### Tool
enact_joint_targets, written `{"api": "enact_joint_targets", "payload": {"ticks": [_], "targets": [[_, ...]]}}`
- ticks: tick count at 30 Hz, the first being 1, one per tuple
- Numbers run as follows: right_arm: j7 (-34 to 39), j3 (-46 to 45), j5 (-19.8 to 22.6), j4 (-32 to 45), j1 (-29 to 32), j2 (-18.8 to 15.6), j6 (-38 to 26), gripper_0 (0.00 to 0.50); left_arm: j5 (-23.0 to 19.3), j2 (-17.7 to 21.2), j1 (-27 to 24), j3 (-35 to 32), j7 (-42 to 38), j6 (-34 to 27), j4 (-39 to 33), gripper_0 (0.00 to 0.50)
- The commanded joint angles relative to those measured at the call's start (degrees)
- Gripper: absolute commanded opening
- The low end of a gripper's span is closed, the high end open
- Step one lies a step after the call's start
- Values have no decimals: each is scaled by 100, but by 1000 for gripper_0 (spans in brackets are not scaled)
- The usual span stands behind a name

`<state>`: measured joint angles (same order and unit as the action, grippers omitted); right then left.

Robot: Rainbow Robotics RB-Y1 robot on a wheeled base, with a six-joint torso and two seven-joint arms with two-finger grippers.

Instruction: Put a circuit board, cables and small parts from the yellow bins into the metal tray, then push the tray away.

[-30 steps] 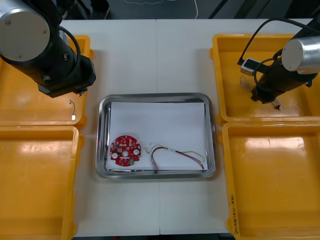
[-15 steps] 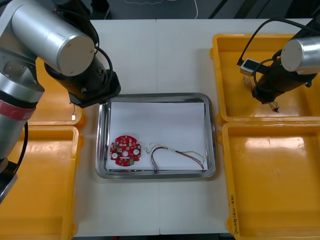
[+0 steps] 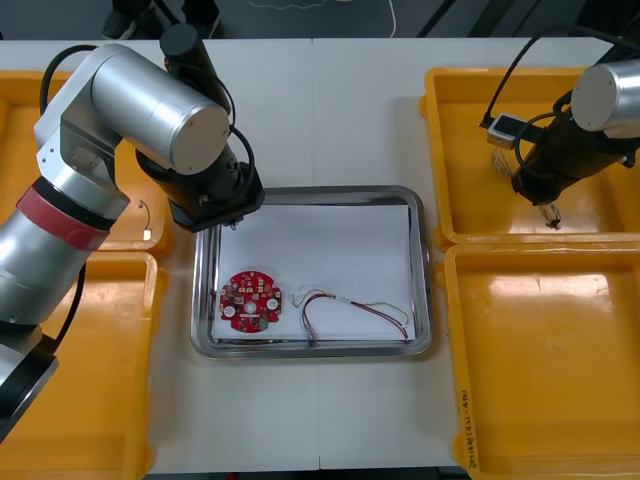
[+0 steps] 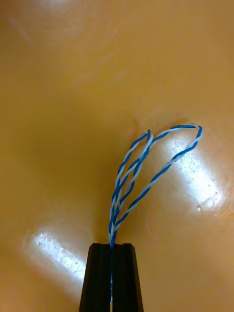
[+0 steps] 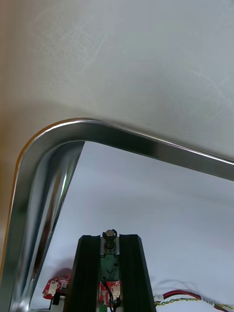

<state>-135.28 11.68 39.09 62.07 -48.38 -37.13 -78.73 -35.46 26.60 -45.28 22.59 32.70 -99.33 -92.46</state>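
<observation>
The left pincer (image 5: 110, 240) hangs over the far left corner of the metal tray (image 3: 310, 191), just inside its rim. Its two fingers are closed on a small metal part (image 5: 110, 235), which peeps out between the tips. I judge this part to be hard, light and smooth, so it can easily slip or roll. It is held across its body with little of it free, which seems a safe hold. When it is let go, it should be low over the white inside of the tray and away from the rim; otherwise it may bounce or run to the wall.

The right pincer (image 4: 111, 247) is over the far yellow bin (image 3: 460, 95) at the right edge of the worktop (image 3: 330, 110). Its fingers are pressed together on the blue and white twisted cable (image 4: 146, 165), taken near the middle of the bundle. The loops spread free beyond the tips; whether they touch the bin floor I cannot tell. This cable is soft, very light and springy. It will hardly break, but it may swing and catch on the bin wall, and so thin a thing can slide out of the grip. A hold where the strands run together, as here, looks the best place.

In the near left corner of the tray lies the circuit board (image 3: 250, 300), stiff and probably delicate. Beside it, along the near edge, lies the red and yellow cable (image 3: 355, 308).
</observation>
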Motion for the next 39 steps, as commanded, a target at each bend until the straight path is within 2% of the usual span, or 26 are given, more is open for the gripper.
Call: {"api": "enact_joint_targets", "payload": {"ticks": [1,9,15,21,23,24,25,26,27,29,30,39], "targets": [[90,-333,126,-2,-409,-260,-310,0,66,-208,-289,79,412,98,140,0],[204,-632,249,209,-585,-304,-899,0,224,-305,-280,255,509,212,422,0],[951,-781,319,807,-603,-365,-1646,0,224,-296,-280,360,535,335,527,0],[1997,-834,451,1475,-603,-444,-2393,0,189,-296,-280,457,553,370,589,0],[2410,-834,609,1660,-603,-488,-2586,0,154,-296,-280,466,553,362,589,16],[2524,-825,653,1704,-603,-497,-2622,0,145,-305,-280,466,553,370,589,31],[2735,-825,741,1783,-603,-515,-2692,0,127,-305,-280,466,553,370,589,112],[2937,-825,802,1853,-603,-532,-2753,0,127,-305,-280,457,553,370,589,231],[3025,-825,838,1879,-603,-541,-2780,0,127,-305,-280,457,553,370,589,278],[3386,-825,890,2002,-603,-541,-2876,0,127,-296,-280,457,553,370,580,475],[3561,-825,908,2046,-603,-541,-2920,0,127,-296,-280,457,553,370,589,500],[4537,-825,1136,2354,-594,-506,-3123,0,259,-279,-289,264,597,195,369,500]]}}
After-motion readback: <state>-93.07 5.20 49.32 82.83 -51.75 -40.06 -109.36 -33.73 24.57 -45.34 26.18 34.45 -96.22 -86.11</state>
